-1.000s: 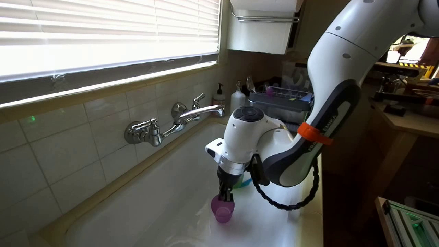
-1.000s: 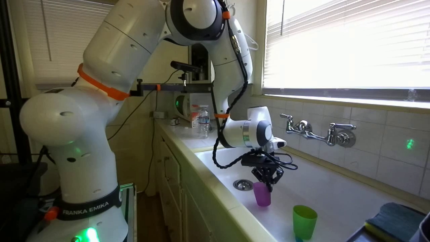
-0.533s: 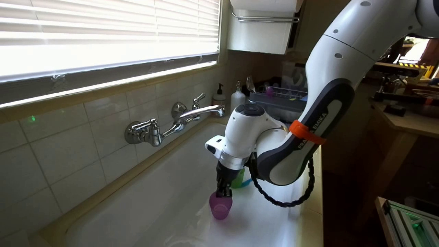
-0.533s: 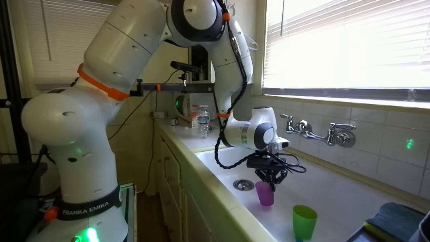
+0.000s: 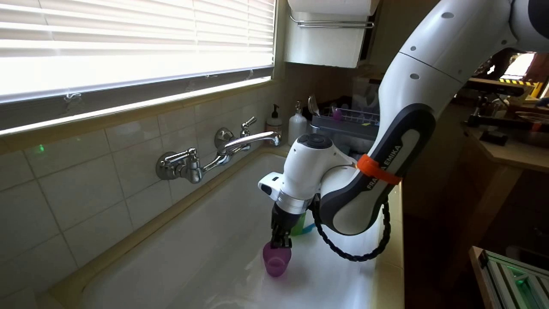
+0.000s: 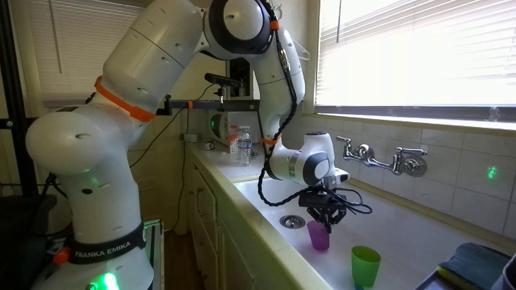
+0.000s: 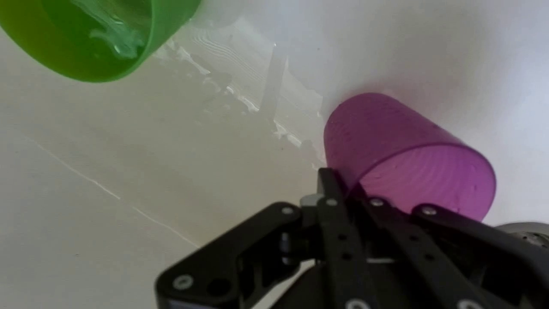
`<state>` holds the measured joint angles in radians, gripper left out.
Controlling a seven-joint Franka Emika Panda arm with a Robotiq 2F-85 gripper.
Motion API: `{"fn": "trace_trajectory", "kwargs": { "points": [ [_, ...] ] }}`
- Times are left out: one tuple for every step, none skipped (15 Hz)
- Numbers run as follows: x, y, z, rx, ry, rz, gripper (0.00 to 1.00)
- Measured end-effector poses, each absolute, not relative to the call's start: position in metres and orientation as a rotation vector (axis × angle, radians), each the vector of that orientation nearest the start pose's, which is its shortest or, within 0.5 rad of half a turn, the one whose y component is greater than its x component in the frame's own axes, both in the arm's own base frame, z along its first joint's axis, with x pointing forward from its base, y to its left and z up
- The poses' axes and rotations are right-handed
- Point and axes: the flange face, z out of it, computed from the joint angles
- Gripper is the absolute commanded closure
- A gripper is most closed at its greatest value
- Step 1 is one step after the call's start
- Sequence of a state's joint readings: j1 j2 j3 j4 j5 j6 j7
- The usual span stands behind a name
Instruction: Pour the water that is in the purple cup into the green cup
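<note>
The purple cup point(image 6: 319, 237) shows in both exterior views and the wrist view point(image 7: 386, 128). My gripper point(image 6: 327, 226) is shut on its rim wall. In the wrist view one fingertip of the gripper point(image 7: 343, 183) is outside the wall and one inside. The cup is slightly tilted and low over the sink floor; I cannot tell if it touches. I cannot make out liquid in it. The green cup point(image 6: 365, 266) stands apart in the sink, with a blue piece point(image 5: 308, 228) beside it. It is partly hidden behind my gripper in an exterior view point(image 5: 299, 225). Clear glossy liquid shows inside it point(image 7: 64, 56).
The white sink point(image 5: 206, 240) is around both cups. A chrome faucet point(image 5: 248, 140) sticks out from the tiled wall. The drain point(image 6: 292, 221) is near the purple cup. A sponge point(image 6: 479, 257) lies at the far right, and a dish rack point(image 5: 347, 124) stands behind the arm.
My gripper and the purple cup have moved together slightly toward the green cup. The cup rose a little, then came down slightly. The green cup has not moved.
</note>
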<state>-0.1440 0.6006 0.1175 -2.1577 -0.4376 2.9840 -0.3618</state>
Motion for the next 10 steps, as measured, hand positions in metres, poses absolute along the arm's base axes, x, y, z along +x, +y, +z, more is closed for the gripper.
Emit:
{"fn": "trace_trajectory", "kwargs": {
  "points": [
    [0.573, 0.016, 0.139, -3.006, -1.152, -0.359, 0.64],
    [0.573, 0.015, 0.138, -3.005, -1.148, -0.357, 0.55],
    [0.572, 0.015, 0.137, -3.005, -1.143, -0.353, 0.49],
    [0.572, 0.013, 0.135, -3.006, -1.141, -0.349, 0.42],
    [0.571, 0.011, 0.134, -3.011, -1.139, -0.345, 0.33],
    [0.571, 0.009, 0.133, -3.016, -1.137, -0.342, 0.27],
    [0.572, 0.006, 0.133, -3.022, -1.136, -0.341, 0.18],
    [0.572, 0.003, 0.133, -3.029, -1.136, -0.339, 0.11],
    [0.572, 0.001, 0.133, -3.035, -1.137, -0.338, 0.05],
    [0.573, 0.0, 0.133, -3.039, -1.139, -0.339, 0.0]
  ]
}}
